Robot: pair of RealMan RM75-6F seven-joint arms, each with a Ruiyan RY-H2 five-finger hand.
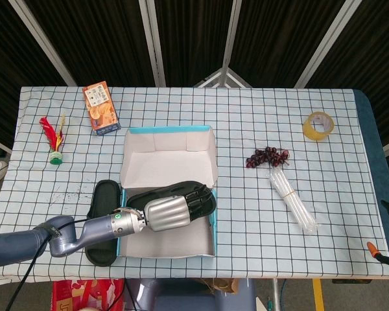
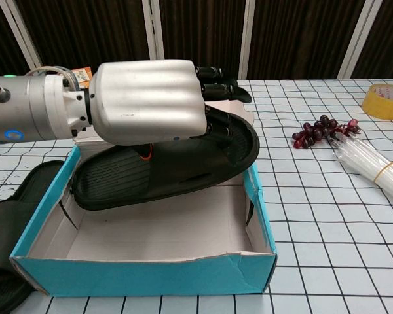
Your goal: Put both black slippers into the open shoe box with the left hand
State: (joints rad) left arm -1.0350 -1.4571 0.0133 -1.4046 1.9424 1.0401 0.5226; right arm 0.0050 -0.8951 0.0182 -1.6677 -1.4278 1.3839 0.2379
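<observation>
My left hand (image 1: 170, 212) (image 2: 150, 101) grips a black slipper (image 1: 149, 194) (image 2: 164, 173) and holds it partly inside the open shoe box (image 1: 168, 146) (image 2: 144, 275), its toe end still over the rim of the box's right wall. Whether its sole touches the box floor I cannot tell. The second black slipper (image 1: 102, 223) (image 2: 6, 229) lies flat on the table just left of the box. My right hand shows only at the right edge of the head view.
An orange carton (image 1: 101, 108) and a feathered shuttlecock (image 1: 54, 139) sit at the far left. Dark grapes (image 1: 267, 157), a bundle of clear tubes (image 1: 293, 202) and a tape roll (image 1: 318, 125) lie right of the box.
</observation>
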